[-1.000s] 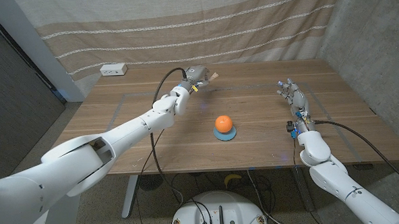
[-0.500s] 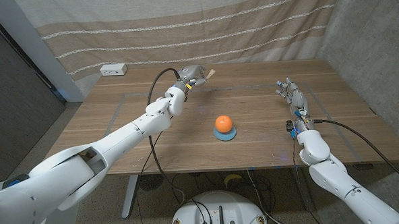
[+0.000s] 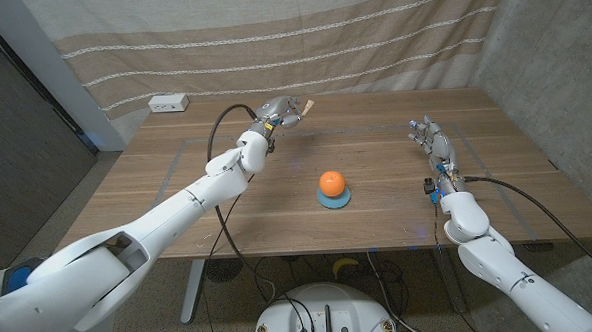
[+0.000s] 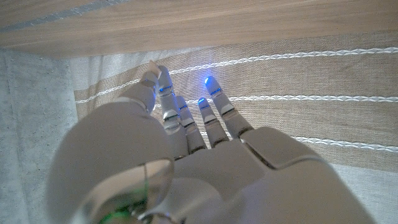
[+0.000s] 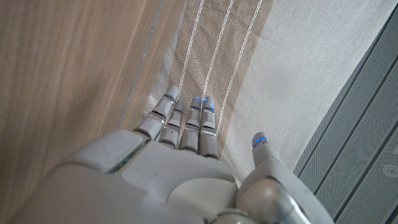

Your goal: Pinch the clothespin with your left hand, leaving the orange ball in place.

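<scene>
Well, the nearest thing to a container on the wooden table (image 3: 177, 181) is a small blue dish (image 3: 334, 198) near the middle, and the orange ball (image 3: 331, 182) sits in it, untouched. Off toward the far edge, the left hand (image 3: 279, 113) is raised above the tabletop with the clothespin (image 3: 308, 111) pinched at its fingertips, the pale wooden tip poking out toward the striped curtain (image 3: 370, 33). That puts the clothespin well apart from the ball, farther back on the table and a little to the robot's left of it. The right hand (image 3: 433, 140) stands over by the right side of the table, fingers apart and reaching up, holding nothing.

From the head view you get the whole layout, plus a white power strip (image 3: 168, 103) at the back left edge. The left wrist view instead looks along the palm of the left hand (image 4: 186, 162), where a sliver of the clothespin (image 4: 151, 65) just shows past the thumb, against the curtain. The right wrist view shows the right hand (image 5: 186, 168) with its fingers (image 5: 199, 124) straight and the thumb spread away from them, tabletop and curtain beyond.
</scene>
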`<state>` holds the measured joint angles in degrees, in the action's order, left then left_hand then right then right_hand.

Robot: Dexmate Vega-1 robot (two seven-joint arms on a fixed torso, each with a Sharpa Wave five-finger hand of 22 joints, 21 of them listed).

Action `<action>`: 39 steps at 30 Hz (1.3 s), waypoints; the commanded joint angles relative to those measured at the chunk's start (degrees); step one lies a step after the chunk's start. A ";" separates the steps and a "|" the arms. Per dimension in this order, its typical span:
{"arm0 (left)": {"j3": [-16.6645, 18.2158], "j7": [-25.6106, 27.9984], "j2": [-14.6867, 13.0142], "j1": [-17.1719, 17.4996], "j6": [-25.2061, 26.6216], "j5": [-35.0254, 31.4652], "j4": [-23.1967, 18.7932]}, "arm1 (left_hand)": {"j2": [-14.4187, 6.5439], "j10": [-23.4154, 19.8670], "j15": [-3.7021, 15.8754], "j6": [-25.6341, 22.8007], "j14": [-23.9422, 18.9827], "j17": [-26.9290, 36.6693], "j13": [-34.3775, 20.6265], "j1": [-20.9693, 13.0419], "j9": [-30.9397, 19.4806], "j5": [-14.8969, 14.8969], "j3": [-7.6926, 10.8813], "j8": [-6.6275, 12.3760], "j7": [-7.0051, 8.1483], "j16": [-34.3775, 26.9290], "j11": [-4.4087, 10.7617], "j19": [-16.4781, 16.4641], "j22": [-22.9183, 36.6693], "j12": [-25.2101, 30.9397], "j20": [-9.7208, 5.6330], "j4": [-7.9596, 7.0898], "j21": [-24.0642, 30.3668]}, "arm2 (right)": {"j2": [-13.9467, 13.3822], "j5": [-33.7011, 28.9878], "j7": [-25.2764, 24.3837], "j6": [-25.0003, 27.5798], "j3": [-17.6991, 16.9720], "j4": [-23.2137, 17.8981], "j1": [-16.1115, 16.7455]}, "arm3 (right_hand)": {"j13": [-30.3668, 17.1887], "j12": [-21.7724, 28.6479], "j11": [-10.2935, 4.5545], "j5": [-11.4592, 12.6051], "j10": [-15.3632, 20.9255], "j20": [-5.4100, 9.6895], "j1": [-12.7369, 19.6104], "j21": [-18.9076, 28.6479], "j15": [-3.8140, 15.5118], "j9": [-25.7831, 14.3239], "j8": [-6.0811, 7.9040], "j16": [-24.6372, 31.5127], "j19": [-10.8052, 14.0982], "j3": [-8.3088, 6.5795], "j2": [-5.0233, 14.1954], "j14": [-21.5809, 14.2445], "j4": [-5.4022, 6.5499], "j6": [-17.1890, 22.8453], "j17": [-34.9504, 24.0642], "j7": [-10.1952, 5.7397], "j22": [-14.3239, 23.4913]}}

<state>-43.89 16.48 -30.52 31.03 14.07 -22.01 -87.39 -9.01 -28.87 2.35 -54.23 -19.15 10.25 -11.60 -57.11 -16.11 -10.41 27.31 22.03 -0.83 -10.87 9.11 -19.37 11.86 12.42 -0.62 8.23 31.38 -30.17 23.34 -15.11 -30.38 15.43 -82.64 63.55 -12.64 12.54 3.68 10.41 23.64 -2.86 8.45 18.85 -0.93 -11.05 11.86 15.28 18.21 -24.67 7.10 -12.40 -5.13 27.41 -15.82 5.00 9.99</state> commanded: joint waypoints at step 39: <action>13.89 -4.02 -2.85 12.02 -8.96 30.47 -7.73 | -0.99 -1.41 5.20 1.35 -0.17 0.28 -0.27 -0.59 -13.23 -0.22 0.90 7.90 -0.55 -0.18 0.12 0.15 0.16 -0.11 -0.28 0.54 1.07 | -2.35 8.31 12.24 0.89 1.88 -0.98 -1.43 | 1.07 -2.10 -2.75 -0.38 -13.79 4.50 -1.42 -5.89 4.83 0.51 -1.88 -4.53 -4.60 0.94 -0.37 9.75 -1.12 -16.32 2.22 -4.84 -0.08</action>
<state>-32.40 13.69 -32.59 41.00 6.85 2.50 -94.27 -9.00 -29.18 2.35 -53.00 -19.15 10.25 -11.59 -57.12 -16.11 -10.24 27.53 22.24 -1.44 -10.87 8.80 -19.37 11.85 12.42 -0.62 8.51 32.21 -32.64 30.77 -5.01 -28.71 16.71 -83.64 62.69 -11.51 10.15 1.10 9.95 10.18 1.04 6.41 13.33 2.15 -10.51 9.70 11.00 14.26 -23.56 6.72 -3.34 -5.93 11.61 -13.85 0.28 9.86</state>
